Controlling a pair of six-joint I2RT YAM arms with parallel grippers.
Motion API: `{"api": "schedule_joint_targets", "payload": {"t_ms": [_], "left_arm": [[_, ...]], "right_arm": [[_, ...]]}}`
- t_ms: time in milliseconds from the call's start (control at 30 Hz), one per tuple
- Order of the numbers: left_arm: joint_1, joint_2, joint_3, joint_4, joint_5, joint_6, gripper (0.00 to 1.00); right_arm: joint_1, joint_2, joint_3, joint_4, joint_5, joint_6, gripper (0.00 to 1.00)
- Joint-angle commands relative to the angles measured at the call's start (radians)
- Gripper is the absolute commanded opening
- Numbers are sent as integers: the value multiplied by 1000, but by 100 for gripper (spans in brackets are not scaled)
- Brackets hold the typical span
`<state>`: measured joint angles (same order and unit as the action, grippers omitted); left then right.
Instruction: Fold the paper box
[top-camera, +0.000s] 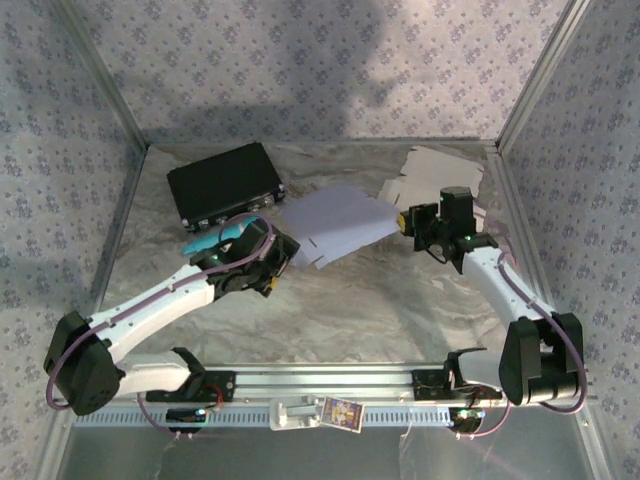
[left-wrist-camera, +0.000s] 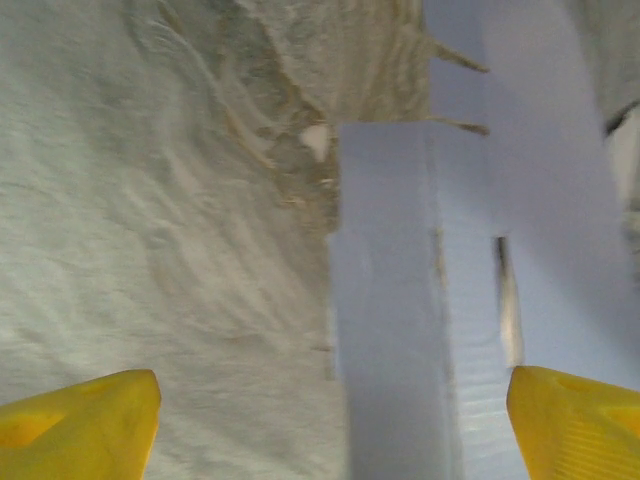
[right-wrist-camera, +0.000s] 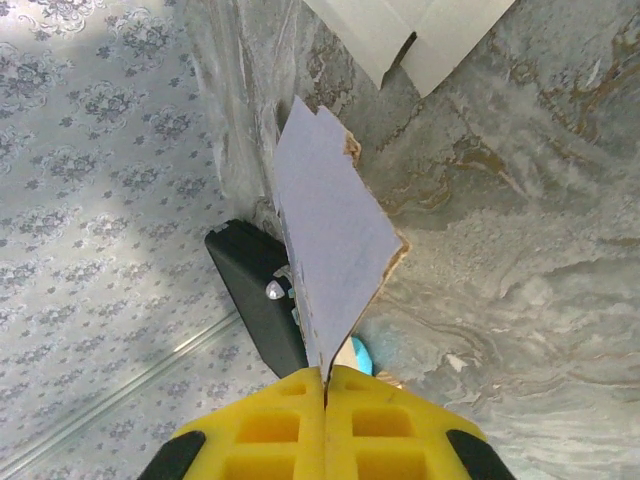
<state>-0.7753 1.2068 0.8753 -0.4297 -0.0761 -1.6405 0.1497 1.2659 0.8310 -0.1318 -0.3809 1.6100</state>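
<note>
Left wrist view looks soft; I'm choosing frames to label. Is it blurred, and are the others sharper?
Left wrist: the flat paper box and table cover are smeared. Right wrist: crisp edges. Top external: sharp, broad shadow on back wall.

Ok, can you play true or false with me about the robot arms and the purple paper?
1. The right gripper is pinching the purple paper. True.
2. The left gripper is shut tight. False: it stands wide open over the paper's edge.
3. The black case sits right beside the arm bases. False: it lies at the far left of the table.
4. White sheets lie in the far right corner. True.
5. The purple paper is a finished box. False: it is an unfolded sheet.
</note>
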Motion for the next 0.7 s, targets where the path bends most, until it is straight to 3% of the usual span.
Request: {"api": "schedule_joint_targets", "payload": {"t_ms": [0, 267, 500, 667], "left_arm": [[-3, 30, -12, 214, -10, -180, 90], [-5, 110, -32, 411, 2, -219, 89], [-6, 73, -2, 217, 72, -256, 89], [-16, 37, -86, 303, 70, -347, 91]], "right_arm": [[14, 7, 34, -56, 11, 71, 0], [18, -2, 27, -71, 6, 124, 0], [5, -19, 30, -88, 25, 163, 0], [5, -16, 53, -95, 28, 206, 0]]}}
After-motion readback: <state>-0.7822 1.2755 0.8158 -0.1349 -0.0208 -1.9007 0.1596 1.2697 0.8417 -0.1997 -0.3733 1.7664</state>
